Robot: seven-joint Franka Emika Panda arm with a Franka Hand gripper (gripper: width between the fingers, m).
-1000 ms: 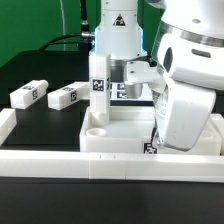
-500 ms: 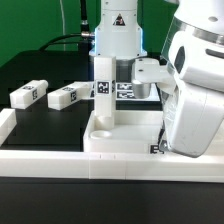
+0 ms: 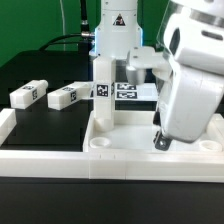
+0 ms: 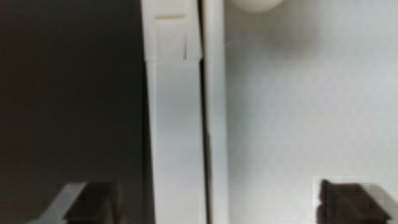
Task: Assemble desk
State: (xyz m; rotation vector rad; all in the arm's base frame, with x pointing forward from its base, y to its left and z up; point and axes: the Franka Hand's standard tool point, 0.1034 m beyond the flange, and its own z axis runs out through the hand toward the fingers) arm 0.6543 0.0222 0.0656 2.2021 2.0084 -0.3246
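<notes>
While over the rim [image 4: 178, 120], gripper [image 4: 217, 205]: spread wide, empty.
Desk top [image 3: 130, 127]: likely rigid, light, slick; grasp raised rim.

You'll see the large white plastic tray-like desk top [image 3: 130, 127] lying flat, rim up, near the table's front edge. One short square white tagged leg [image 3: 100, 85] stands upright in a corner socket on the exterior view's left. A second leg [image 3: 63, 96] and a third leg [image 3: 27, 95] lie on their sides, side by side, towards the table's edge on that same left
</notes>
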